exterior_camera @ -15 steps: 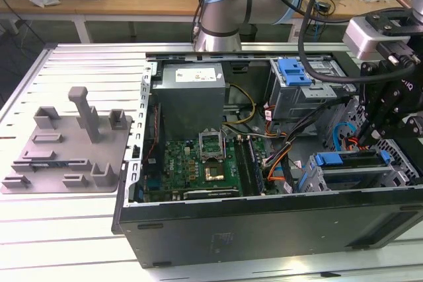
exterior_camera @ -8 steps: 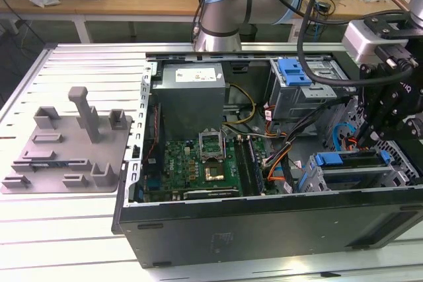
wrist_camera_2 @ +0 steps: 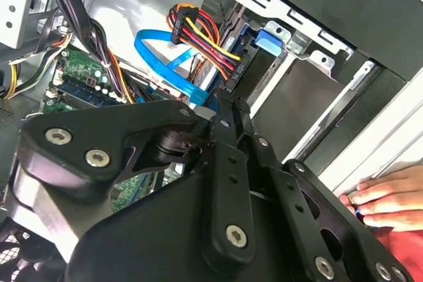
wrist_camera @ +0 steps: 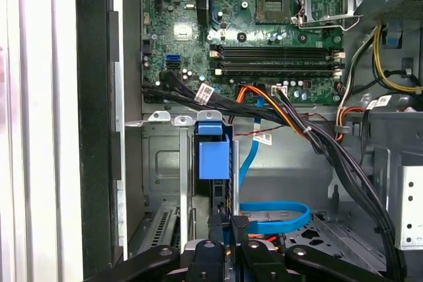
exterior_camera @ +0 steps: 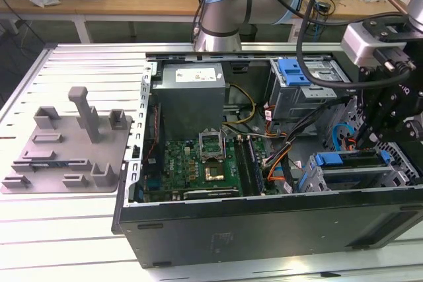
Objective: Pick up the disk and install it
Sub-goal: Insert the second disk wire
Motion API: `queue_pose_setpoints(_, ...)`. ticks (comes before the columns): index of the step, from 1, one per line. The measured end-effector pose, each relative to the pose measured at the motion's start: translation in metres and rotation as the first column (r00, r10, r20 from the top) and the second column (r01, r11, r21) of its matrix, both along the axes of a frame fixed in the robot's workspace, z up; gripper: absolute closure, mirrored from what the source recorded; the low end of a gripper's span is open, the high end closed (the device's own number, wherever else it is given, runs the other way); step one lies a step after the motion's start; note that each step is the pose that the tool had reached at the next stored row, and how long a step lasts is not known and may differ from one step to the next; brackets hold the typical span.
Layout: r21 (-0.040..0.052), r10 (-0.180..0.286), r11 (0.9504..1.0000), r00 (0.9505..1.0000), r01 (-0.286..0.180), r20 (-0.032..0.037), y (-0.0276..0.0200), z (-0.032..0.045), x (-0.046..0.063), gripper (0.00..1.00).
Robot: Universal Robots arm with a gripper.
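Tool (wrist_camera: 228,229) pinched shut on the disk (wrist_camera: 213,156), which sits upright in the drive cage (wrist_camera: 165,163) of the PC case (exterior_camera: 264,222).

Open computer case (exterior_camera: 198,229) on table; tool (exterior_camera: 386,107) above blue-framed disk (exterior_camera: 353,163)

Table (exterior_camera: 79,229): pale metal top with parallel ribs and slots running across it.

Lying directly on it:
- Open computer case (exterior_camera: 264,226), black, side panel off, motherboard and drive cages exposed; the claw (exterior_camera: 390,123) hangs over the drive-cage end of this case.
- Grey plastic fixture plate (exterior_camera: 63,153) with upright posts and low blocks, flat on the slats, just beside the case's far end and well apart from the claw.
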State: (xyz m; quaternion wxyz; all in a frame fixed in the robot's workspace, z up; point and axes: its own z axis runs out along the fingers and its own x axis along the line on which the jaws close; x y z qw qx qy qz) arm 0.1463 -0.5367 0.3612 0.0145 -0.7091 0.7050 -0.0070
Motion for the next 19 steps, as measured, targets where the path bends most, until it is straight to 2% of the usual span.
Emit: queue_pose_setpoints(19,0.0,0.0,1.0,1.0,0.0,0.0,0.0,-0.0061,0.0,0.84)
